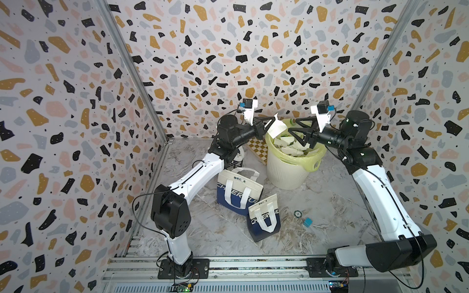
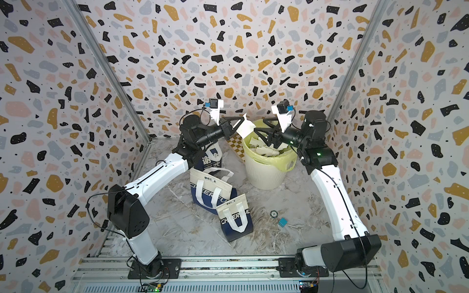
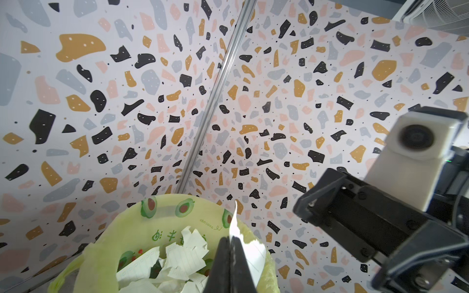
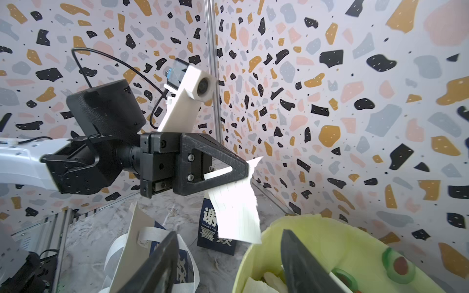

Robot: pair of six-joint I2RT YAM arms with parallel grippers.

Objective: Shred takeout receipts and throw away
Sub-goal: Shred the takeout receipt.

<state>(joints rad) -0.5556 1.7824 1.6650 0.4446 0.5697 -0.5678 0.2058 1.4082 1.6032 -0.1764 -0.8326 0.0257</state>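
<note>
Takeout receipt piece [image 4: 236, 210] is pinched by its top edge in your left jaws, which are clamped tight, so the sheet hangs below them right at the rim of the lined trash bin [image 1: 286, 175]. Your right jaws stand apart and empty, facing the left ones, with torn scraps [image 3: 177, 258] piled directly beneath. I'm guessing that's the point: hold it over the bin so every torn bit drops straight in. The tote bags [image 1: 236, 192] sit on the table, nearer than both jaws and to their left.
</note>
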